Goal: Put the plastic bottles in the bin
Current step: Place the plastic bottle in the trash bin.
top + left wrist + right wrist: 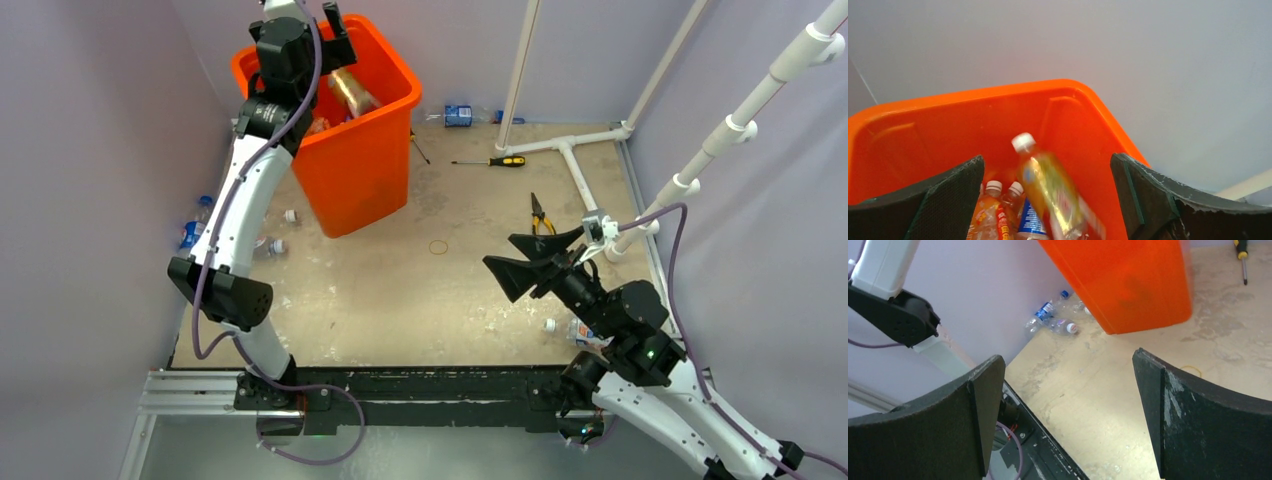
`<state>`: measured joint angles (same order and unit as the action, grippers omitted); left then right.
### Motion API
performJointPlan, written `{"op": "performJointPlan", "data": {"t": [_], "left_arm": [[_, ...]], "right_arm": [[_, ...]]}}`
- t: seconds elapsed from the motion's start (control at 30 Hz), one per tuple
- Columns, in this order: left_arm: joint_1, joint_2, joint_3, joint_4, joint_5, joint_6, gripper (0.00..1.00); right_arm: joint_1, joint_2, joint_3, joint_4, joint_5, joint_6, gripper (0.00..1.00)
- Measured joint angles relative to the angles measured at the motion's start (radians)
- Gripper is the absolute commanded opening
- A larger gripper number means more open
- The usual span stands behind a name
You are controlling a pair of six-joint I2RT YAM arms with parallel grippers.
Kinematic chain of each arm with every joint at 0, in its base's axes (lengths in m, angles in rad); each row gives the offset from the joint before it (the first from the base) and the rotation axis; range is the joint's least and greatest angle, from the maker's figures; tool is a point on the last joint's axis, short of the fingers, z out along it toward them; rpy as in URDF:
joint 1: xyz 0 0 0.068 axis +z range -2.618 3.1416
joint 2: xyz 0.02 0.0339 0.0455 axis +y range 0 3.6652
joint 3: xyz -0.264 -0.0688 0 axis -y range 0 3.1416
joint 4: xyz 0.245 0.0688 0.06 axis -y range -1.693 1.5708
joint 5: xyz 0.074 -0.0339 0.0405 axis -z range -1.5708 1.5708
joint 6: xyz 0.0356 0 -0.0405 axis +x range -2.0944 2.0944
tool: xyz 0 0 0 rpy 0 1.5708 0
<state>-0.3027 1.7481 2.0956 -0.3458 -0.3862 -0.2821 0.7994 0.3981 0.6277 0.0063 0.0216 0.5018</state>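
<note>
Tabletop (450,290) is shared by everything here. The orange bin (355,170) is set at its far left, close to the back wall. Above the bin's opening the left gripper (1047,165) is held with its fingers spread wide and nothing pinched. Between them, touched by neither, a blurred bottle (1050,192) is seen cap-up inside the bin; it is judged to be dropping. Other bottles (998,212) already lie at the bottom. The right gripper (500,252) is held high over the right side of the table, spread wide and empty too.

The step in hand is judged to be the drop. It is best done with the fingers kept apart and above the rim until the bottle has settled. The arm should then be raised straight up so that the rim is not caught.

Loose bottles (272,245) remain on the table by the left wall, and one more bottle (585,335) lies by the right arm's base. A screwdriver (490,161) and pliers (540,215) are to be left alone.
</note>
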Motion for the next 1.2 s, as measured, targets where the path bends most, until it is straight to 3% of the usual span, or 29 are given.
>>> {"op": "performJointPlan", "data": {"t": [0.23, 0.37, 0.47, 0.6, 0.7, 0.83, 0.97, 1.07, 1.2], "left_arm": [[-0.019, -0.064, 0.000, -0.023, 0.015, -0.043, 0.99], [-0.156, -0.176, -0.027, -0.068, -0.027, -0.040, 0.99], [-0.270, -0.367, -0.219, -0.097, -0.039, -0.073, 0.99], [-0.259, -0.716, -0.601, -0.152, -0.168, -0.139, 0.99], [-0.254, -0.931, -0.768, -0.257, -0.297, -0.161, 0.99], [-0.253, -1.049, -0.816, -0.365, -0.491, -0.204, 0.99], [-0.252, -1.028, -0.984, -0.397, -0.562, -0.298, 0.99], [-0.196, -0.959, -1.141, -0.405, -0.525, -0.365, 0.99], [0.085, -0.916, -1.269, -0.378, -0.355, -0.420, 0.99]], "right_arm": [[0.000, -0.015, -0.011, -0.020, 0.102, 0.055, 0.99], [0.000, 0.014, -0.011, -0.055, 0.160, 0.060, 0.99], [0.000, 0.041, -0.012, -0.092, 0.200, 0.066, 0.99], [0.000, 0.015, -0.073, -0.086, 0.212, 0.075, 0.99], [0.000, -0.007, -0.140, -0.069, 0.204, 0.082, 0.99], [0.000, 0.014, -0.188, -0.040, 0.192, 0.085, 0.99], [0.000, 0.068, -0.207, -0.005, 0.171, 0.090, 0.99], [0.000, 0.074, -0.214, 0.011, 0.159, 0.093, 0.99], [0.000, 0.052, -0.216, 0.017, 0.143, 0.090, 0.99]]}}
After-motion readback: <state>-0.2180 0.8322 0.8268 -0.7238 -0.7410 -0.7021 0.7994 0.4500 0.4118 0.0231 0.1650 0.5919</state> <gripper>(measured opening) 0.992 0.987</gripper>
